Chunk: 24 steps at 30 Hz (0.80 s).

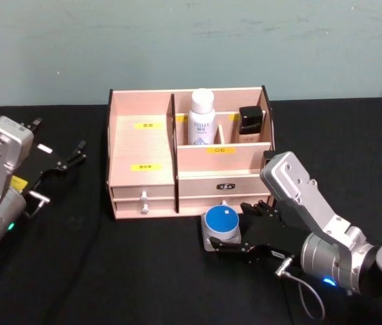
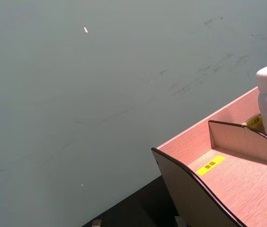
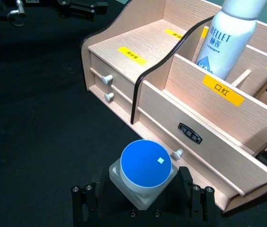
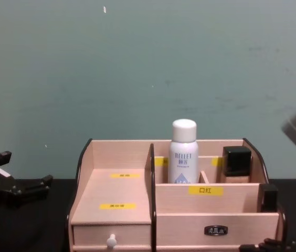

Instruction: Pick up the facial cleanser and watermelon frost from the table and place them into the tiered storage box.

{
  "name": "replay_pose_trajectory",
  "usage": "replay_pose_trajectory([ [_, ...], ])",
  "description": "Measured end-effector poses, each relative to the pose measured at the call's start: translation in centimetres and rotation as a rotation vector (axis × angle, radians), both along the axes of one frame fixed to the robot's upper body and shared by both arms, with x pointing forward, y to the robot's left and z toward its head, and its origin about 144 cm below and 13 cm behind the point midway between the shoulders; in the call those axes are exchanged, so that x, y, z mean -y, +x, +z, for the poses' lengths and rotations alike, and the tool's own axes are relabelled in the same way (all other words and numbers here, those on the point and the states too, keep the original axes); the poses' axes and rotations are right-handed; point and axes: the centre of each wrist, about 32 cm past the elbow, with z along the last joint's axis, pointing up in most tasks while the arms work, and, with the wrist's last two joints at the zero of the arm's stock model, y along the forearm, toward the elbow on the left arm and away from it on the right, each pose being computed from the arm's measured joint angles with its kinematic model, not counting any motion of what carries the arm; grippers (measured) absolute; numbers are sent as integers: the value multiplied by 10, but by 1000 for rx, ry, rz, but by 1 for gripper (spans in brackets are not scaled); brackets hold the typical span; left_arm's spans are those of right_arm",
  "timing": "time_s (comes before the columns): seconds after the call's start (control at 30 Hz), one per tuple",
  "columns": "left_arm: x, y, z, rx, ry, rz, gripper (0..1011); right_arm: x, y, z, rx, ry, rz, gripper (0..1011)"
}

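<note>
A black table (image 1: 110, 271) is stretching across the whole workspace in front of a pale green wall. Toward its back, the tiered storage box (image 1: 143, 145) is standing upright. It is a wide organiser of pale wood with dark-edged, curved side panels. Yellow labels are showing on its stepped shelves, and small white knobs are sticking out of the drawers along its front.

The right gripper (image 1: 223, 225) is reaching in from the robot's right and lying low on the table, just in front of the box. Its black fingers are spread wide, one on each side of the watermelon frost. In the right wrist view one finger is sitting against the pot's base, while the other is standing slightly apart from it. The left gripper (image 1: 74, 156) is resting well to the left of the box, its fingers apart and holding nothing.

The facial cleanser (image 1: 202, 118), a tall white bottle with a rounded cap and blue lettering, is standing upright in the rear middle compartment of the box. A shorter bottle with a dark cap (image 1: 250, 125) is standing in the rear compartment to its right, behind a thin wooden divider.

The watermelon frost (image 1: 221, 221) is a small pot with a squarish pale base and a round blue lid. It is sitting on the table just in front of the knob on the wide lower drawer, near the box without being inside it.
</note>
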Motion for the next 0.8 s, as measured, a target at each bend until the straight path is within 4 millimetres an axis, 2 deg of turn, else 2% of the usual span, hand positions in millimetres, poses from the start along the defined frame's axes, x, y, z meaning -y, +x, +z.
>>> replay_pose_trajectory([
  [0.8,0,0,0,0,0,0,1001,-9,14,-9,9,-8,-11,1000],
])
